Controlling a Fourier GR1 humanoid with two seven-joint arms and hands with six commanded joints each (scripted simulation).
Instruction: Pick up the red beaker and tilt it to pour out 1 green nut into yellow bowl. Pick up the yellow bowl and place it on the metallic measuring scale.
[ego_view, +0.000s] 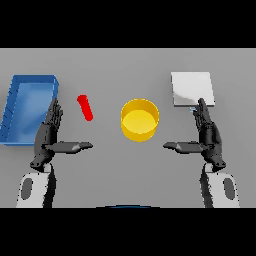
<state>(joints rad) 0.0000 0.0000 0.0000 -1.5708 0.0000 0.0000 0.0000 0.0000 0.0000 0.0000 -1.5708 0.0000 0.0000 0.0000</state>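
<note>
Both dark hands, left (47, 135) and right (209, 134), hovered with fingers straight and empty, flanking the round yellow bowl (139, 120) at frame centre, apparently poised to start; the slim red beaker (85, 107) lay left of it, and the flat metallic scale (192, 89) sat upper right on the grey counter (128, 170).

No readable text, labels, brand marks or numbers anywhere. Blue tray (29, 107), red beaker (85, 107), yellow bowl (139, 120) all plain. Scale (192, 89) at 2 o'clock has a small bluish spot on its near edge; can't tell if it's a display.
</note>
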